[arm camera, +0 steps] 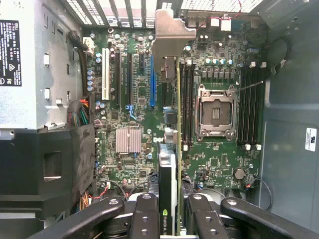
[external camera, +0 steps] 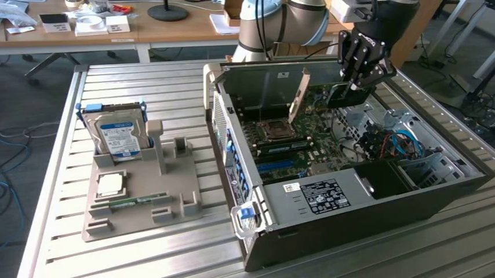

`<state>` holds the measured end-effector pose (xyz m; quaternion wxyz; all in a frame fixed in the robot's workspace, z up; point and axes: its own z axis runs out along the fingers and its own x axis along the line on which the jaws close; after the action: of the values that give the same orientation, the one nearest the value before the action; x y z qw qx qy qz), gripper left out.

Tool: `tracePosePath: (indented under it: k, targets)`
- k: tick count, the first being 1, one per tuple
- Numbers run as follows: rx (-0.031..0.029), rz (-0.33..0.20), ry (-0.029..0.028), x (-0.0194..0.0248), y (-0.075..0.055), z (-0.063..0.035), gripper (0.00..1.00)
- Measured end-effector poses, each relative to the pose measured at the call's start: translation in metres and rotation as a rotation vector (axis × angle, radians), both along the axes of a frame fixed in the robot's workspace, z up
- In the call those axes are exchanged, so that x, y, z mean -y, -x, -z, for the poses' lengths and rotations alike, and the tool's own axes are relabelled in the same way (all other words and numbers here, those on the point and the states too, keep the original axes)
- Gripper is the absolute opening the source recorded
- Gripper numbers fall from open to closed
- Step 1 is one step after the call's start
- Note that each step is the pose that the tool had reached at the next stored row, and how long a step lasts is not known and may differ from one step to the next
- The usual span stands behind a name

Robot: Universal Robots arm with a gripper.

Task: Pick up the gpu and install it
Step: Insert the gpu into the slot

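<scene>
**Black gripper [arm camera: 172, 216] closed on the gpu [arm camera: 168, 179] inside the case**

Wrist view: the black metal fingers [arm camera: 147, 219] sit nearest, drawn partway in and pressing both faces of the gpu. It is a thin dark card seen edge-on (yellow-green board edge, black NVIDIA-marked cooler, pale metal bracket toward the vented rear wall). It hangs over the green motherboard [arm camera: 129, 99], between the blue expansion slot [arm camera: 152, 87] and the silver processor socket [arm camera: 217, 112].

Exterior view: the open black tower case [external camera: 348, 197] lies on a slatted metal table [external camera: 155, 249]. The gripper [external camera: 362, 72] holds the gpu [external camera: 337, 95] within the case walls, toward the front end, with open room above.
</scene>
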<state>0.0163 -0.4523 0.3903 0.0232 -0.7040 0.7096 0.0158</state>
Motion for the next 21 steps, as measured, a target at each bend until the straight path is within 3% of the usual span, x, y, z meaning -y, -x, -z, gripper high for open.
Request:
tracePosePath:
  k: [12, 21]
  targets:
    - [0.0017, 0.000, -0.0001, 0.0000, 0.011, 0.0009, 0.27]
    - [0.0016, 0.000, 0.0002, 0.0001, 0.011, 0.0105, 0.27]
